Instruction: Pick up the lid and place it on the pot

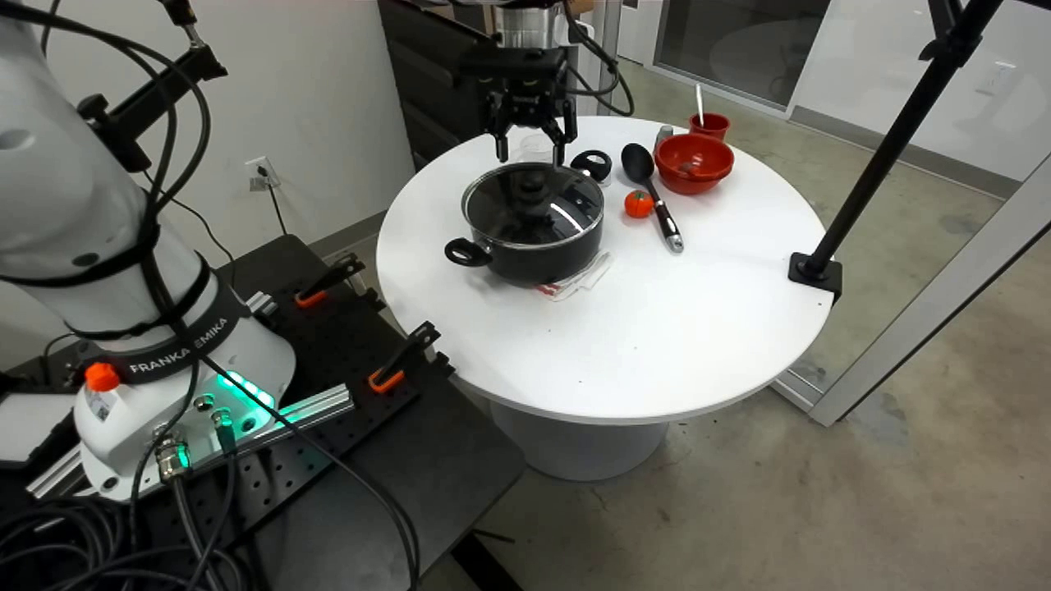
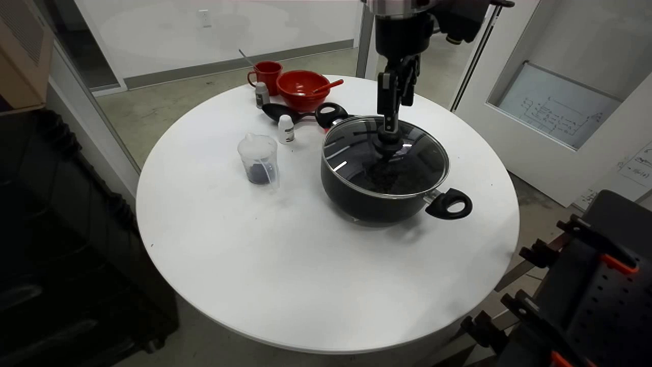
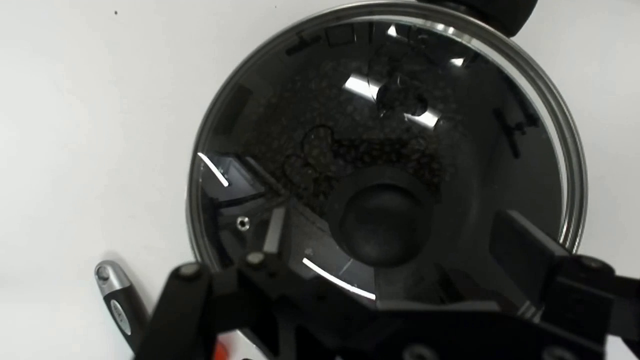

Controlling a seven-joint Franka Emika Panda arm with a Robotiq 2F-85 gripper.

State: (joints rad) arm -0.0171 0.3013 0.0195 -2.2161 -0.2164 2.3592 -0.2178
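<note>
The lid (image 1: pixel 505 215), a clear glass disc with metal rim and black knob, sits level on the black pot (image 1: pixel 534 264) in both exterior views; lid (image 2: pixel 415 171) and pot (image 2: pixel 356 196) line up at the rim. My gripper (image 1: pixel 530 156) is open, pointing down over the lid. In an exterior view the gripper tips (image 2: pixel 391 127) are at the height of the knob or just above it. In the wrist view the fingers (image 3: pixel 390 225) stand apart on either side of the knob (image 3: pixel 382 227), with gaps to both. Dark grainy contents show through the lid glass (image 3: pixel 305 110).
Beyond the pot are a red bowl (image 1: pixel 694 164), red cup (image 1: pixel 709 125), black spoon (image 1: pixel 663 215) and tomato (image 1: pixel 639 204). A clear measuring cup (image 2: pixel 259 160) and white bottle (image 2: pixel 286 130) stand nearby. A cloth (image 1: pixel 587 277) lies partly under the pot. A black pole (image 1: pixel 883 156) is clamped at the table edge.
</note>
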